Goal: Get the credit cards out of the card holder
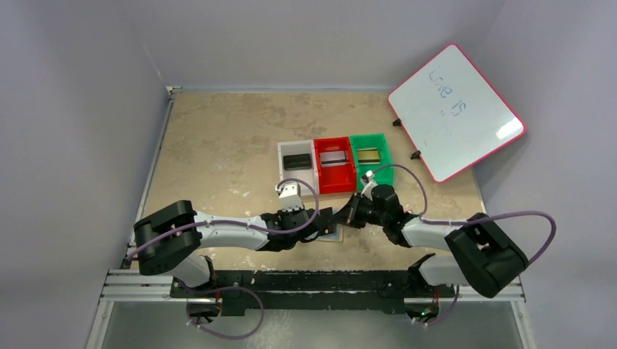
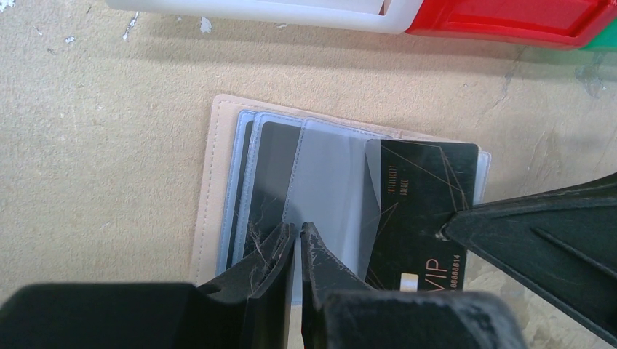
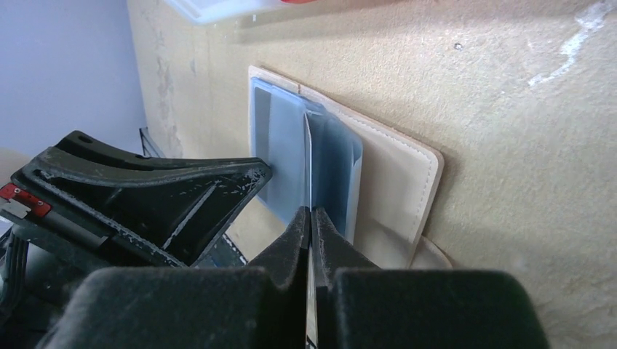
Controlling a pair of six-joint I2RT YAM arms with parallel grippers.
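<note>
The left tool (image 2: 297, 240) is shut tight. A clear pocket (image 2: 327, 189) of the card holder (image 2: 211, 182) is pinched between its tips, so the holder is held down on the worktop (image 2: 94, 145). The right tool (image 3: 311, 218) is shut too, and the black card (image 2: 418, 196) is gripped by it at the right side of the card holder. The card is seen partly out of its pocket and tilted, with the whole of it still over the holder. The card holder is laid open, tan cover down and blue-grey pockets up.

The step in hand looks like the pulling out of the black card. Next, the card should be slid straight away from the holder as the left tool lets go of the pocket. Something dark, maybe another card, is seen in a pocket at the holder's left side.
</note>
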